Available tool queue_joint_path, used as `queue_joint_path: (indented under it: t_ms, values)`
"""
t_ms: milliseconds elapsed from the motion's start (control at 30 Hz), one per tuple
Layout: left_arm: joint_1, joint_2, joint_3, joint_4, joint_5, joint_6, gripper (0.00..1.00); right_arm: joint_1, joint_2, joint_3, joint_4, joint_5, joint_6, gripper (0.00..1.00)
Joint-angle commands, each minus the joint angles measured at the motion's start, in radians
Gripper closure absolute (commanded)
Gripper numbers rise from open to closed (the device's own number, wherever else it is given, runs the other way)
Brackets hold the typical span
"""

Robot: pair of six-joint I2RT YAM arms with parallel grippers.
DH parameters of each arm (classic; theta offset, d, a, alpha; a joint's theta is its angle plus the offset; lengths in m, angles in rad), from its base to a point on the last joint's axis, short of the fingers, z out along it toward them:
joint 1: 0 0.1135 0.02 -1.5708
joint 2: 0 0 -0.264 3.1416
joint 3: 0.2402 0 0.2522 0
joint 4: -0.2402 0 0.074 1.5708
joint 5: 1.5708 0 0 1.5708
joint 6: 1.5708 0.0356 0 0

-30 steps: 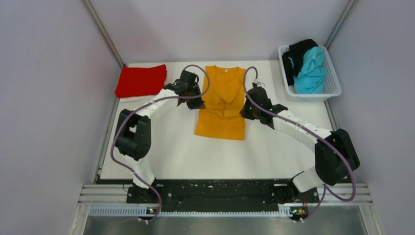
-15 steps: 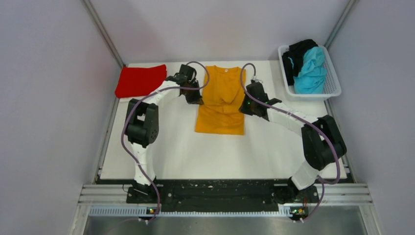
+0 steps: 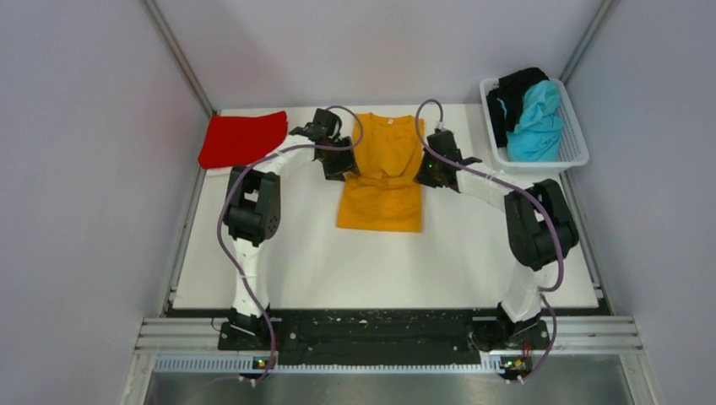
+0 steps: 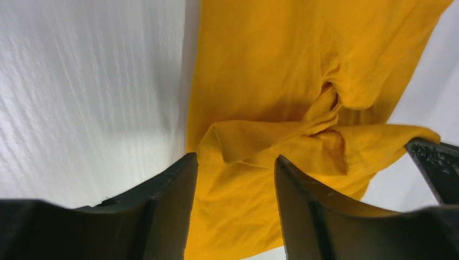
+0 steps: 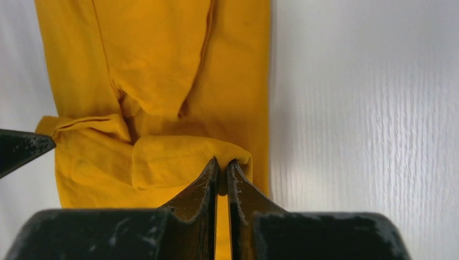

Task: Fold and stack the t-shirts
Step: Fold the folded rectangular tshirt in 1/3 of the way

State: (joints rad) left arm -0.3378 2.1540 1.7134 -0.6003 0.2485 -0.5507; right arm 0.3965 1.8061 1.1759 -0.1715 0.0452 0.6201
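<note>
The orange-yellow t-shirt lies lengthwise at the table's far middle, its sides folded in and cloth bunched across its middle. My left gripper stands open over the shirt's left edge. In the left wrist view a loose fold of the shirt lies just beyond the left gripper, with nothing between the fingers. At the shirt's right edge my right gripper is shut on a fold. The right wrist view shows the right gripper pinching that orange fold. A folded red t-shirt lies at the far left.
A white basket at the far right corner holds a turquoise t-shirt and a black t-shirt. Grey walls close in the left and right sides. Bare white table stretches between the shirt and the arm bases.
Both grippers moved toward the far side, dragging the orange-yellow shirt's folds with them. The left gripper has opened and let go of the cloth; the right still pinches its fold.
</note>
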Motion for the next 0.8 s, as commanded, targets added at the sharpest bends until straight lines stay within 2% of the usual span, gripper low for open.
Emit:
queue_joint_path:
  t_ms: [0,33,67,100,133,167,267,300,333,433,533,633,767]
  values:
    - [0.036,-0.005,0.108,0.021,0.018,-0.022,0.22,-0.023,0.070,0.170,0.032,-0.023,-0.046,0.87]
    - [0.040,-0.005,0.132,0.015,0.018,-0.021,0.15,-0.027,0.090,0.197,0.014,-0.024,-0.056,0.83]
    - [0.044,-0.007,0.154,0.006,0.014,-0.019,0.06,-0.029,0.107,0.248,-0.010,-0.019,-0.065,0.74]
    - [0.047,-0.011,0.169,-0.002,0.004,-0.018,0.02,-0.029,0.120,0.278,-0.037,-0.006,-0.071,0.59]
    - [0.050,-0.020,0.177,-0.010,-0.004,-0.015,0.01,-0.029,0.126,0.301,-0.062,0.004,-0.077,0.45]
    - [0.052,-0.037,0.178,-0.017,-0.014,-0.012,0.01,-0.030,0.125,0.307,-0.079,0.011,-0.079,0.37]
    - [0.054,-0.098,0.125,-0.028,-0.033,-0.009,0.01,-0.029,0.071,0.261,-0.085,-0.002,-0.085,0.22]
    - [0.054,-0.122,0.087,-0.026,-0.033,-0.010,0.01,-0.029,0.053,0.230,-0.069,-0.032,-0.104,0.16]
    - [0.054,-0.153,0.042,-0.021,-0.033,-0.015,0.01,-0.029,0.016,0.194,-0.046,-0.098,-0.123,0.05]
    - [0.055,-0.255,-0.124,0.011,-0.038,-0.030,0.01,-0.017,-0.048,0.080,-0.009,-0.244,-0.153,0.01]
    - [0.054,-0.354,-0.289,0.035,-0.045,-0.064,0.01,0.022,-0.099,-0.018,0.023,-0.284,-0.193,0.01]
    - [0.054,-0.445,-0.453,0.078,-0.041,-0.108,0.01,0.085,-0.089,-0.008,0.039,-0.355,-0.267,0.01]
    - [0.053,-0.559,-0.612,0.124,-0.051,-0.152,0.01,0.159,0.002,0.060,0.073,-0.425,-0.295,0.01]
